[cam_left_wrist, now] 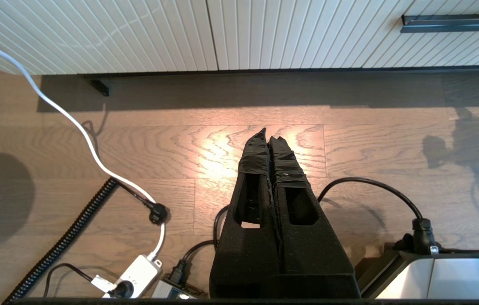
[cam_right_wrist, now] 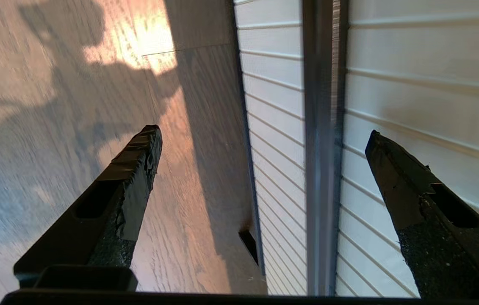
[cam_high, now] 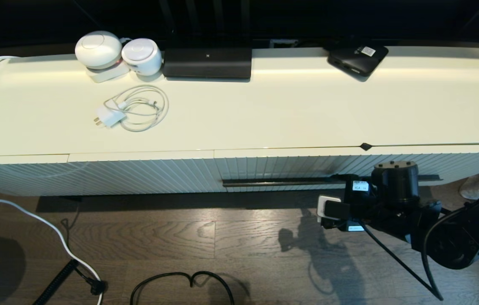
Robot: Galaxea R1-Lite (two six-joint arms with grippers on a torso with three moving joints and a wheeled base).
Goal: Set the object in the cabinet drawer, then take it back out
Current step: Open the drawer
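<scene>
Your drawer (cam_high: 349,167) is closed, its bar handle (cam_right_wrist: 322,148) running between the widely spread fingers of your right gripper (cam_right_wrist: 260,135), which holds nothing. You cannot see the umbrella. Your left gripper (cam_left_wrist: 268,137) hangs closed and empty above the floor (cam_left_wrist: 137,144).

The cabinet drawer (cam_high: 307,169) is set in the right part of the cabinet front, closed, beside a handle-less panel (cam_high: 95,176) on the left. The right end effector (cam_right_wrist: 260,135) is placed at the bar handle (cam_high: 277,182), which is seen between its spread fingers. A coiled cable (cam_high: 137,108) is laid on the worktop (cam_high: 286,110) at left; a flat box (cam_high: 358,57) is set at rear right.
</scene>
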